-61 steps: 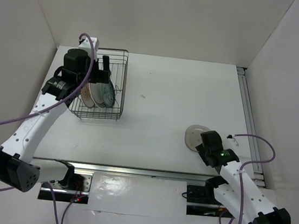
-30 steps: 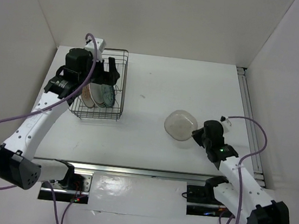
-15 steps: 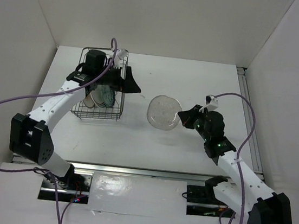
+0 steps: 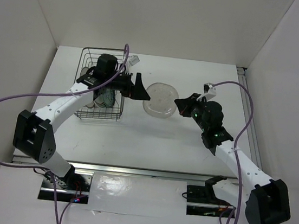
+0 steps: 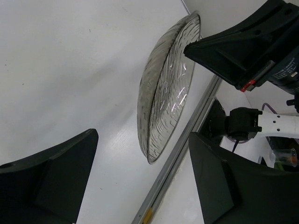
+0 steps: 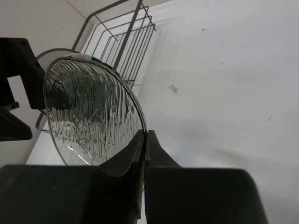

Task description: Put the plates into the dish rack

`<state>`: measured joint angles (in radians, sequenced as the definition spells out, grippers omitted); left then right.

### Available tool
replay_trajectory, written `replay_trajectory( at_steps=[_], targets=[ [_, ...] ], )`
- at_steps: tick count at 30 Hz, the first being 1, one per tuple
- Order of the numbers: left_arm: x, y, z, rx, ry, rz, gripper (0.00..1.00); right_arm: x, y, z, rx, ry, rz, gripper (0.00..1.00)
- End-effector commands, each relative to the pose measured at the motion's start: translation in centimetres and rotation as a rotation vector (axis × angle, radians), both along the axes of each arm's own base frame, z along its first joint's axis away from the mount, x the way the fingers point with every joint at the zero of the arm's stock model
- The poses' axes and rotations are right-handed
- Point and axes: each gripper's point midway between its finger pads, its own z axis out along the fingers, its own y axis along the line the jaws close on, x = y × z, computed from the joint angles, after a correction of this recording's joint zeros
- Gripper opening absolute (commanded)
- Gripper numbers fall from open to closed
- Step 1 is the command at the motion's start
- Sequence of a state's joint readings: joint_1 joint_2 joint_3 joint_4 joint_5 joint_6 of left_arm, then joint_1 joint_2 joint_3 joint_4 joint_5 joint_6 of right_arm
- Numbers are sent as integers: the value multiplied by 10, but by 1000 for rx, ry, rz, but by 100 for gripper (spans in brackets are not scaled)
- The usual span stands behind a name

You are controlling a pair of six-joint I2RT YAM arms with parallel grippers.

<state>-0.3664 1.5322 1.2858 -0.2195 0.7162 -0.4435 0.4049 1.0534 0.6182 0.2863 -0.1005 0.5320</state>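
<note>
Right pincer (image 6: 145,135): clamped narrow on the rim of the ribbed plate (image 4: 161,98), which is held tilted in the air over the far middle of the tabletop (image 4: 178,148).
Left pincer (image 4: 141,92): wide, just beside the plate.
Dish rack (image 4: 98,118): far-left corner.
Risk: the rim grip is thin and the plate looks slick. A premature release during transfer would likely drop it.

Upper left in the top view, the left arm (image 4: 63,101) covers most of the plates (image 4: 102,98) in the dish rack (image 4: 97,118); their patterns can be told only in part. The right pincer (image 6: 145,136) hides the lower rim of the ribbed plate (image 6: 88,121).
</note>
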Motion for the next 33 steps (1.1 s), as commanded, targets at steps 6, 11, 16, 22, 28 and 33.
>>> replay_trajectory(
  at_steps=[6, 11, 16, 22, 28, 33],
  targets=[
    [15, 2, -1, -2, -16, 62, 77, -2, 40, 63, 113, -152, 103, 0],
    [22, 9, 5, 20, -53, 125, 17, -8, 51, 68, 134, -163, 115, 1],
    [29, 36, 36, 84, -168, 276, 0, -8, 51, 55, 115, -111, 66, 100],
    [46, 137, 65, 429, -330, 719, 0, -9, 38, 40, 63, -71, 5, 100],
    [49, 196, 73, 633, -403, 957, 0, -11, 36, 23, 42, -38, 5, 100],
    [62, 210, 53, 750, -351, 1023, 0, -16, 35, 12, 32, -20, 14, 100]
  ],
)
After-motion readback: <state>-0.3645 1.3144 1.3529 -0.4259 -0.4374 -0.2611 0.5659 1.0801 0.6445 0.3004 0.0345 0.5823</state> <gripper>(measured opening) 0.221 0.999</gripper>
